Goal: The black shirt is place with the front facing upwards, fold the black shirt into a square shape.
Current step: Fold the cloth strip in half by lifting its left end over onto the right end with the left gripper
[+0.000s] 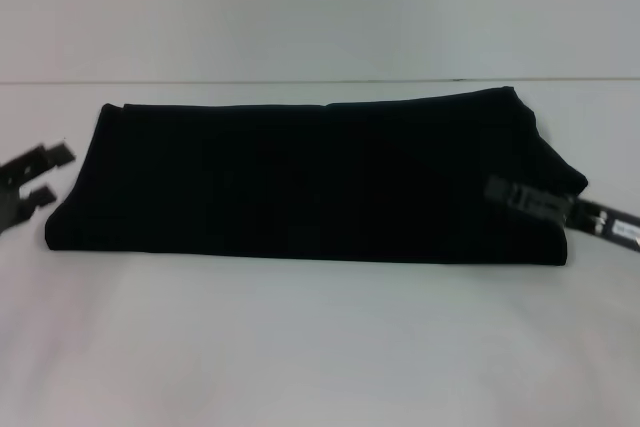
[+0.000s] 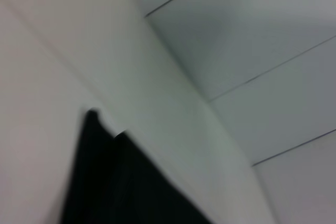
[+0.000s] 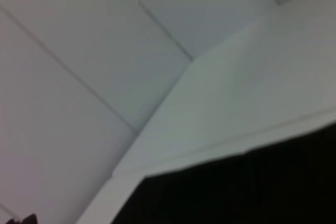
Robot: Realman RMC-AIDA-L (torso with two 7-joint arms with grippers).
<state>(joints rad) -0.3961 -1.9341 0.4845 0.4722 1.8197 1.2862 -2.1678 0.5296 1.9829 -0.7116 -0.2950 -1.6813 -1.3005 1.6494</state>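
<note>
The black shirt [image 1: 300, 177] lies on the white table [image 1: 320, 347] as a long, flat folded band running left to right. No lettering or label shows on it. My left gripper [image 1: 50, 177] is open and empty, just off the shirt's left end and not touching it. My right gripper [image 1: 525, 199] lies over the shirt's right end, near its front corner. A corner of the black cloth shows in the left wrist view [image 2: 121, 182], and an edge of it shows in the right wrist view [image 3: 252, 187].
The white table top goes on behind a seam close to the shirt's back edge. Bare white table surface lies in front of the shirt and to both sides.
</note>
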